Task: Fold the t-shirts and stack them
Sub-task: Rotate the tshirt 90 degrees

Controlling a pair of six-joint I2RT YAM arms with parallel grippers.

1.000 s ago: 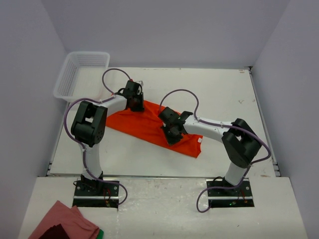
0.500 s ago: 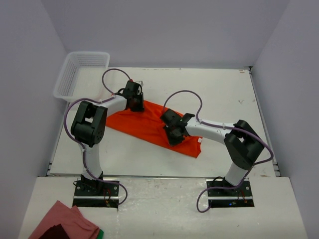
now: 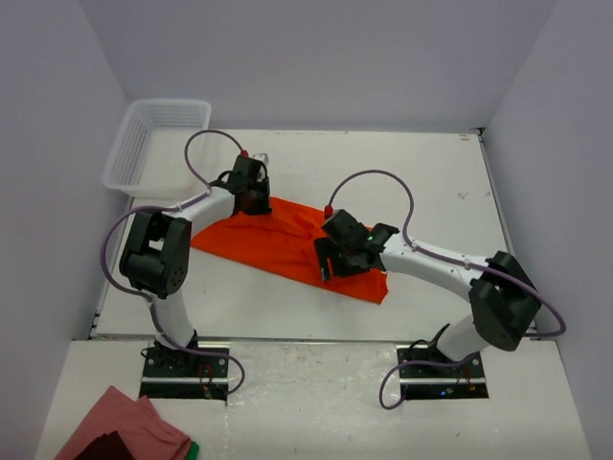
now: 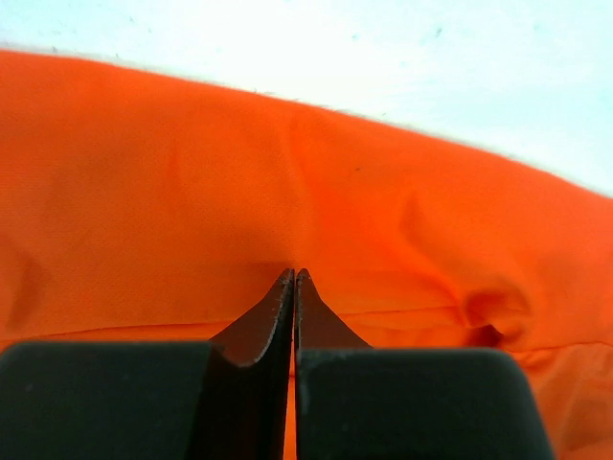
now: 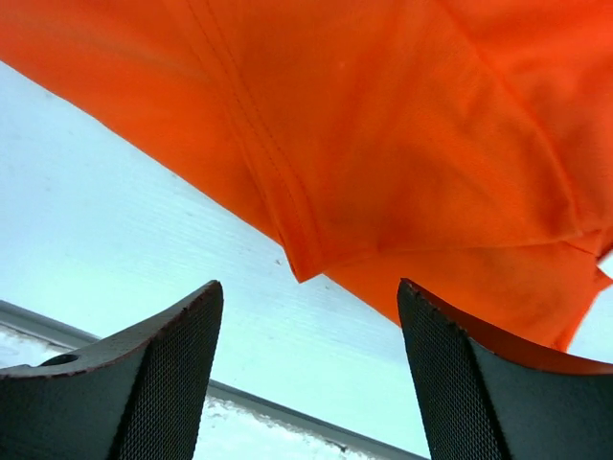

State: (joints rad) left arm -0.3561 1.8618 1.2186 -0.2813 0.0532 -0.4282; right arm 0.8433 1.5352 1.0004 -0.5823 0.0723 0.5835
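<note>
Right gripper (image 5: 306,292) has sprung apart, let go of the hem and risen a little.
We see the bright orange-red thin-fabric t-shirt (image 3: 273,240) lying as a long strip on the white table (image 3: 431,182), its far edge pinched in our clenched left gripper (image 4: 294,278). If that arm pulls alone, the freed end may drag and bunch.

the top camera looks down from above and behind the arm bases (image 3: 187,369) over the whole table (image 3: 431,172); each wrist camera sits very close above the orange t-shirt (image 3: 273,240), facing down; all three views share that cloth
</note>
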